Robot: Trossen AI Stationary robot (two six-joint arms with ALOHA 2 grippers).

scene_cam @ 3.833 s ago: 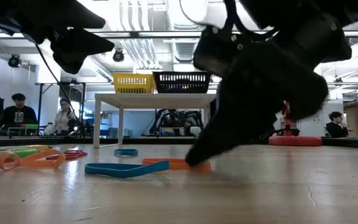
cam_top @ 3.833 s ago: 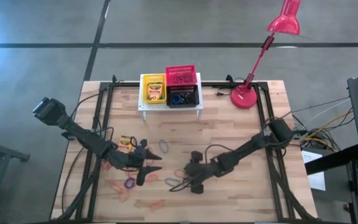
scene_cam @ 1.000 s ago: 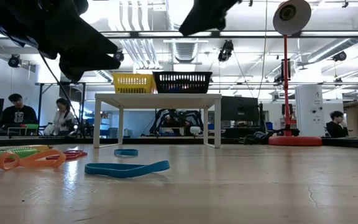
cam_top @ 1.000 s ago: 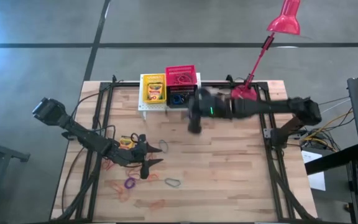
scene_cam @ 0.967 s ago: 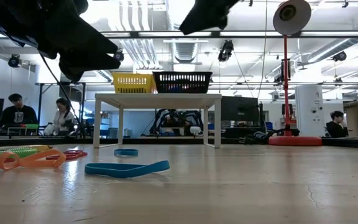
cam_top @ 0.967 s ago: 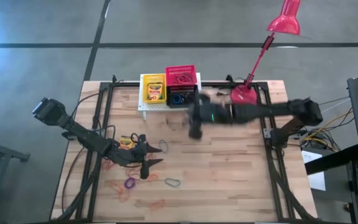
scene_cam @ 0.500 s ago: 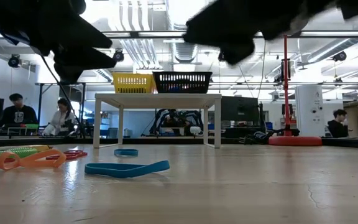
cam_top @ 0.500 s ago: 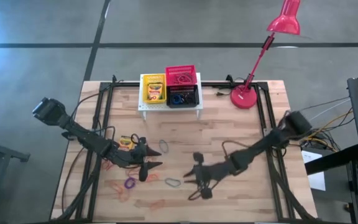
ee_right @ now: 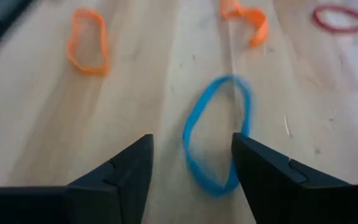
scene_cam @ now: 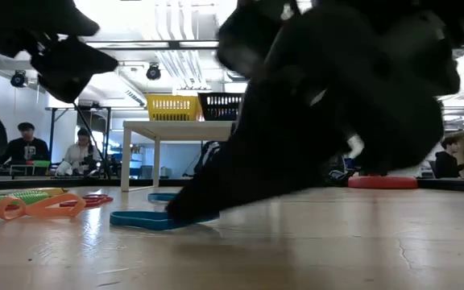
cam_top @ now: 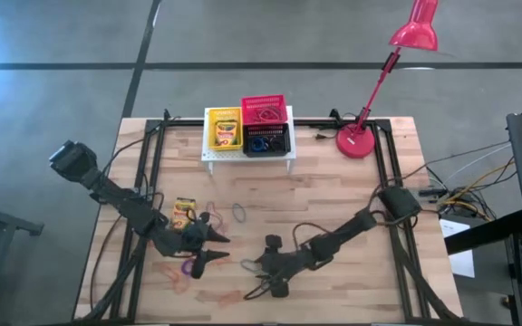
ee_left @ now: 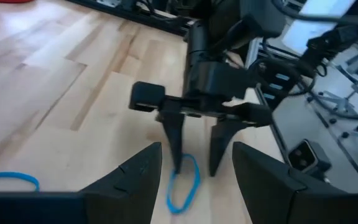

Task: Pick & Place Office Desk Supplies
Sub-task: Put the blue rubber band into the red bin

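Since a second ago the right gripper (cam_top: 259,277) has swung from above the white stand (cam_top: 247,156) down to the table's near middle, and its open fingers (ee_right: 126,171) now straddle a blue elastic loop (ee_right: 217,133) lying flat on the wooden table (cam_top: 333,190). Orange loops (ee_right: 87,40) lie near it. The left gripper (cam_top: 208,248) hovers just beside, also open. A crayon box (cam_top: 183,210) lies behind it; the yellow basket (cam_top: 224,129), red basket (cam_top: 264,110) and black basket (cam_top: 266,142) sit on the stand
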